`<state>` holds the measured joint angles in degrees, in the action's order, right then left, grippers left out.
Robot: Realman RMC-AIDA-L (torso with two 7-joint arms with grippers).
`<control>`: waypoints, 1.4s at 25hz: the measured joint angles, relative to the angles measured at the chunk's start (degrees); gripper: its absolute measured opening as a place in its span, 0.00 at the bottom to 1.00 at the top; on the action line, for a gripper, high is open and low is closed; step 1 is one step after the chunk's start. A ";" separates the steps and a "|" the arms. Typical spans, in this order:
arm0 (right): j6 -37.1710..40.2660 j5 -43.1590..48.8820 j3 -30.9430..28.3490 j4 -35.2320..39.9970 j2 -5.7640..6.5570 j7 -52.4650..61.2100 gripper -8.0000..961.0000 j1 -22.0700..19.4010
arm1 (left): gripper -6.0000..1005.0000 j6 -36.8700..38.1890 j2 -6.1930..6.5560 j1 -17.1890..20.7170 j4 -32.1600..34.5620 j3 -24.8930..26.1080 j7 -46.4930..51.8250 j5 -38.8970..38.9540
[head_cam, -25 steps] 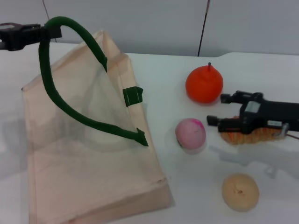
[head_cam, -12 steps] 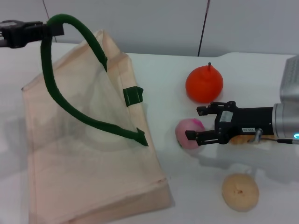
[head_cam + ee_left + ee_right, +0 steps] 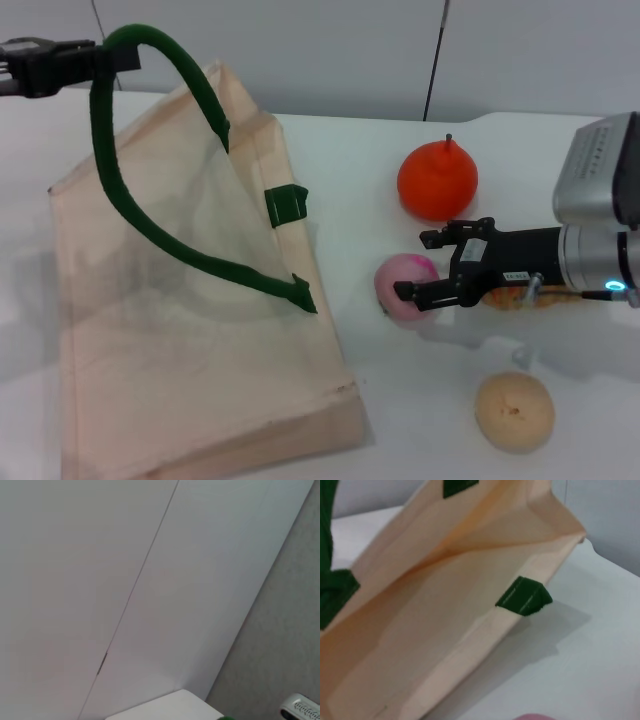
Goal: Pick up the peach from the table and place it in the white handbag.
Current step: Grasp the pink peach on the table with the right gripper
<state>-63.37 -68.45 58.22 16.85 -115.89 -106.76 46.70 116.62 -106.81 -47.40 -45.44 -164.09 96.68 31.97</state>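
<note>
I've got the right gripper (image 3: 424, 265) spread wide around the peach (image 3: 403, 284), one finger either side, nothing clamped; the peach sits on the table (image 3: 520, 150) right at its fingertips. Orange fruit (image 3: 437, 181) is just behind the gripper, tan ball (image 3: 513, 410) near its front side. The white handbag (image 3: 190, 330) lies past the fingertips, mouth facing them. Left gripper (image 3: 70, 65) is closed on the bag's green handle (image 3: 130, 215), holding it raised.

Left gripper (image 3: 120, 60) raised, jaws clamped; right gripper (image 3: 418, 266) low, jaws spread
</note>
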 joint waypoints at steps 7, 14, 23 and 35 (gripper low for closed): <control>1.19 0.00 2.98 -0.21 0.03 1.00 0.93 0.21 | 0.16 0.01 -0.06 -0.05 0.08 0.00 0.00 0.13; 0.59 0.05 5.97 -0.07 0.12 1.73 0.92 0.23 | 0.16 0.01 -0.06 0.17 0.09 0.00 0.00 0.32; 1.15 -0.45 6.47 0.58 0.13 1.03 0.74 0.01 | 0.16 0.01 0.00 0.29 0.09 0.00 0.00 0.32; -0.04 -0.94 6.26 1.43 0.26 0.97 0.65 -0.25 | 0.16 0.01 0.04 0.16 0.02 0.00 0.39 0.31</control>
<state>-63.42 -69.39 64.47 18.28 -115.63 -105.79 46.45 116.63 -106.78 -47.24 -45.42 -164.09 97.08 32.27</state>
